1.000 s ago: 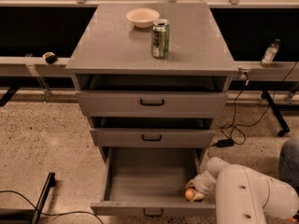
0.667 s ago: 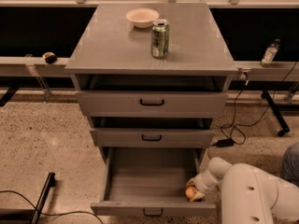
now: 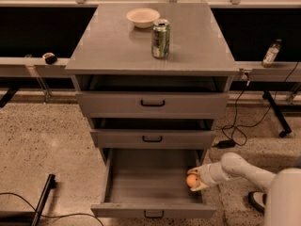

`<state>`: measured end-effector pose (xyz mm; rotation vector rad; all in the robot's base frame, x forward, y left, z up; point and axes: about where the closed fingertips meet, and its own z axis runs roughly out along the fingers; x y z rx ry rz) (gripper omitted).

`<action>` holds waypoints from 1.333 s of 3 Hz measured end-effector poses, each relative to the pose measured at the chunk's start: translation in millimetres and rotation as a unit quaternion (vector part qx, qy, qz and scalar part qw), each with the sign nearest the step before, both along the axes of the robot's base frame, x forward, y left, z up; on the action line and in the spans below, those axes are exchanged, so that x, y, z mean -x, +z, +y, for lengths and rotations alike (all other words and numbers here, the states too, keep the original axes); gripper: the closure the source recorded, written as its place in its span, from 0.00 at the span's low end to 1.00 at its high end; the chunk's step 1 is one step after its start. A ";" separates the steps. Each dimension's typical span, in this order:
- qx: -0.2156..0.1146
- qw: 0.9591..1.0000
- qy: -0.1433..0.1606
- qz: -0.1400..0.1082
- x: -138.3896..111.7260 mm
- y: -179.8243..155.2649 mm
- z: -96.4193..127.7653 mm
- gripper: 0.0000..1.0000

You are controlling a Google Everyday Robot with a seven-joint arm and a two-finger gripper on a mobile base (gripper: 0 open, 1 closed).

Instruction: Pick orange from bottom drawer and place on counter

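My end effector [image 3: 194, 179] sits low at the right of the view, at the right inner edge of the open bottom drawer [image 3: 141, 185]. Its two pale fingers [image 3: 198, 188] are closed around the orange [image 3: 191, 181], one above it and one below, with the tips pointing left. Behind them my white wrist [image 3: 214, 172] bends into a rounded forearm [image 3: 244, 169]. The forearm slopes down to the right into a broad white link [image 3: 284, 197] at the lower right corner.

White rounded arm [image 3: 247, 170], gripper [image 3: 194, 180] in bottom drawer [image 3: 146, 179]
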<state>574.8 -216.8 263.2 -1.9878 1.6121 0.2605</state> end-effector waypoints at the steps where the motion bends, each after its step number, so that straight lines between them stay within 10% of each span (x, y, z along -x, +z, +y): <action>1: -0.081 0.994 0.012 -0.071 -2.5 85.5 3.8 1.00; 2: -0.141 0.978 0.057 -0.145 4.4 176.9 14.9 1.00; 4: -0.153 0.973 0.071 -0.159 5.6 191.0 23.0 1.00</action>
